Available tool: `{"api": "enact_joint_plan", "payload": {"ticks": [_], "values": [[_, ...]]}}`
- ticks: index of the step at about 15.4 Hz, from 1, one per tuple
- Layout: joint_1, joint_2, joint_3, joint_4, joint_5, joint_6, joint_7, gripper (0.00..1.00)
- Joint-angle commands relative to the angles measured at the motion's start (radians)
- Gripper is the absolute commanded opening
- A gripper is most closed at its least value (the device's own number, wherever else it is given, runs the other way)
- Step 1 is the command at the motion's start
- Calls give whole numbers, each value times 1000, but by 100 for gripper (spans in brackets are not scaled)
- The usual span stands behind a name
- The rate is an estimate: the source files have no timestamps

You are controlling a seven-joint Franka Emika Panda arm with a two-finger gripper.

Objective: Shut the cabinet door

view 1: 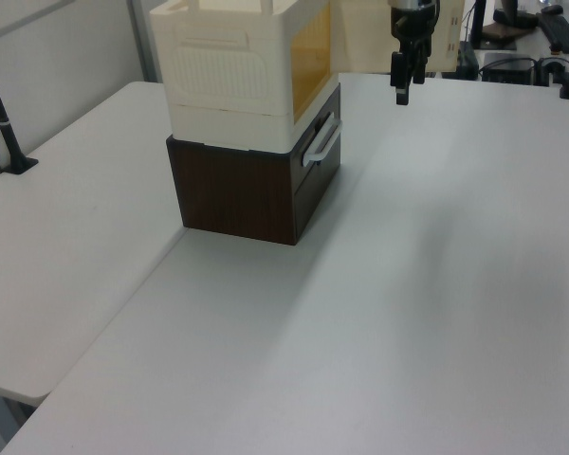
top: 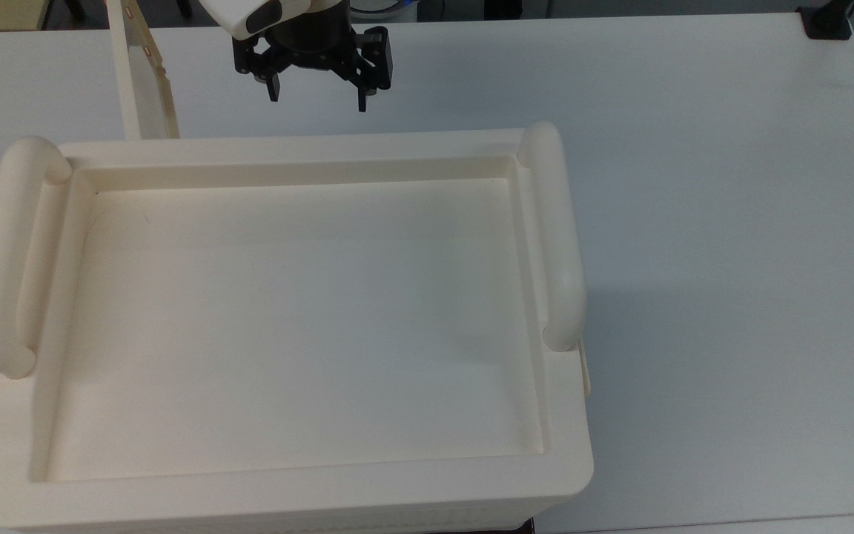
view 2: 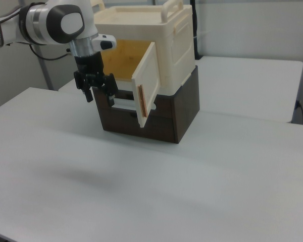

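Currently the cabinet [view 2: 177, 45], a cream box with a recessed tray top and two thick rounded handles, sits on a dark brown drawer unit [view 2: 184, 108] on the white bench [view 2: 166, 191]. In the top view it lies toward the bench's left half, its tray top [top: 301, 319] facing the camera.

The cabinet door [view 2: 147, 83] stands swung outward, hinged on the right view's right side of the opening, so that its thin edge with a brown strip faces that camera. Behind it the amber-lit interior [view 2: 122, 58] is exposed. In the top view the door [top: 141, 74] juts away from the cabinet's far side near the top view's left, with small brown dots along its edge.

The tool [view 2: 98, 91] hangs from the white arm [view 2: 55, 22], pointing down in front of the opening, near the door but apart from it. Its two black fingers [top: 362, 95] are spread with a clear gap between them and pinch nothing. In the left view the tool [view 1: 401, 81] hovers above the bare bench, beside the cabinet's open face [view 1: 310, 57].
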Motion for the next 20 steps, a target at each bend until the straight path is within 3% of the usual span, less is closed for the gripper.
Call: {"api": "enact_joint_plan", "payload": {"ticks": [1, 13, 14, 17, 20], "values": [[8, -10, -3, -15, -14, 0, 5, 100], [9, -9, -3, -15, -14, 2, 5, 100], [8, -9, -3, -15, -15, 2, 4, 95], [11, -7, -2, -15, -17, 2, 2, 50], [9, -7, -2, -15, -17, 2, -33, 16]]}}
